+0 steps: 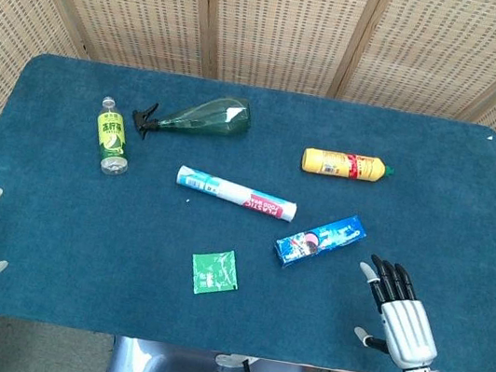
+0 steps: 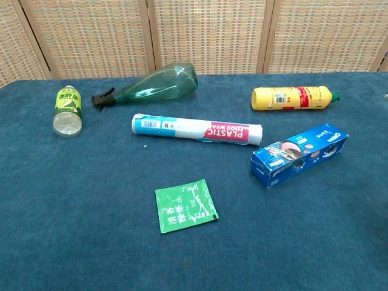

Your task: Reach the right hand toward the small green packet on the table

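Reaching pending — right hand spread, holding nothing, at table's front-right edge. Green packet lies flat near front edge, centre. Sweep leftward low, passing in front of blue box — approach from above.

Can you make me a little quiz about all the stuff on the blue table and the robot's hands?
1. True or false: the right hand is already holding the small green packet.
2. Which thing lies nearest the small green packet? A) yellow bottle B) blue cookie box C) green spray bottle
3. Fill in: the white roll has the word PLASTIC printed on it in ______ letters.

Key: 1. False, the hand is open and well apart from the packet. 2. B. 3. White, on a pink band.
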